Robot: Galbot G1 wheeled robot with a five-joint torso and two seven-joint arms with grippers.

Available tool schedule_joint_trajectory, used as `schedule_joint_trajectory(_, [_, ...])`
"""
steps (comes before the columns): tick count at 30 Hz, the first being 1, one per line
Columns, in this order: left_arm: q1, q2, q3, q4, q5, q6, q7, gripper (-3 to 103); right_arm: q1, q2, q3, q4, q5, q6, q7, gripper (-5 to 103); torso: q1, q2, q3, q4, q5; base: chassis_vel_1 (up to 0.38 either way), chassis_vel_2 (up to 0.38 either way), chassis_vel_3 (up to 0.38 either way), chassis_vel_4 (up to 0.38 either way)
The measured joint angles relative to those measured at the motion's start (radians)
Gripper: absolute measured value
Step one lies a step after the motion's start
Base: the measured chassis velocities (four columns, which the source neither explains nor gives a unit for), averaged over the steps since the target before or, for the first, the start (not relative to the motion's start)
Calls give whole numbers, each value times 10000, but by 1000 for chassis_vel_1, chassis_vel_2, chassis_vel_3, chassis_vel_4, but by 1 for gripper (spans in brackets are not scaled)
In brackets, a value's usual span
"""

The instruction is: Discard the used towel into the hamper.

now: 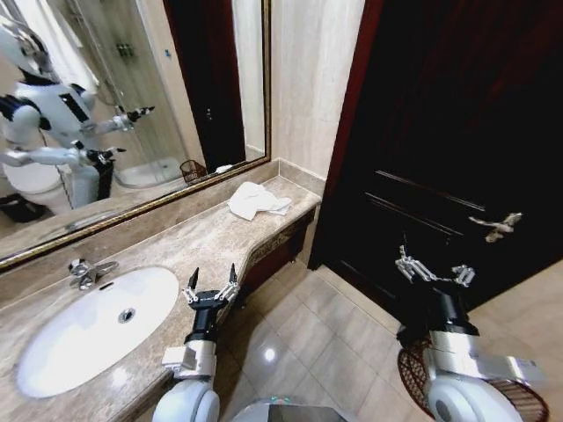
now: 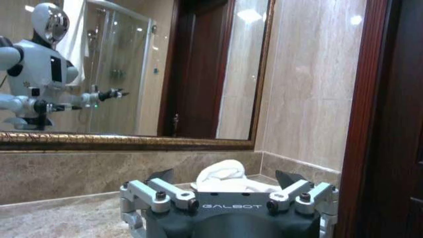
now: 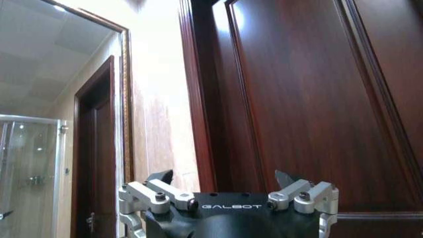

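The used towel (image 1: 255, 200) is a crumpled white heap at the far end of the marble counter (image 1: 189, 242), close to the wall corner. My left gripper (image 1: 211, 283) hovers open over the counter's front edge, pointing toward the towel and well short of it. In the left wrist view the towel (image 2: 225, 174) lies straight ahead between the open fingers of the left gripper (image 2: 225, 179). My right gripper (image 1: 433, 271) is open and empty in front of the dark door; the right wrist view shows the right gripper (image 3: 224, 177) facing that door. The hamper (image 1: 412, 378), dark openwork wicker, stands on the floor at the lower right, partly hidden by my right arm.
A white sink (image 1: 97, 325) with a chrome faucet (image 1: 86, 272) sits in the counter to the left. A large mirror (image 1: 114, 105) backs the counter. The dark wooden door (image 1: 457, 132) with its handle (image 1: 497, 226) stands on the right. Tiled floor (image 1: 317, 343) lies between the counter and the hamper.
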Motion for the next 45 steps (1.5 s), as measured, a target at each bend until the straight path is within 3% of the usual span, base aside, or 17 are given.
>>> schedule_joint_trajectory(18, [130,0,125,60,161,-554,510,100,-29,-54,20,89,158,-38,-66,100,-2,1,-1,0,-1,-7,9,7,-7])
schedule_joint_trajectory(40, [215,0,37,157,182,-1057,657,102,-95,38,21,90,169,150,-174,100,-2,-1,0,1,-1,-78,83,80,-77])
schedule_joint_trajectory(45, [255,0,41,175,178,-1082,657,99,-56,76,-16,61,186,190,-211,100,-1,-1,0,1,0,-72,76,69,-82])
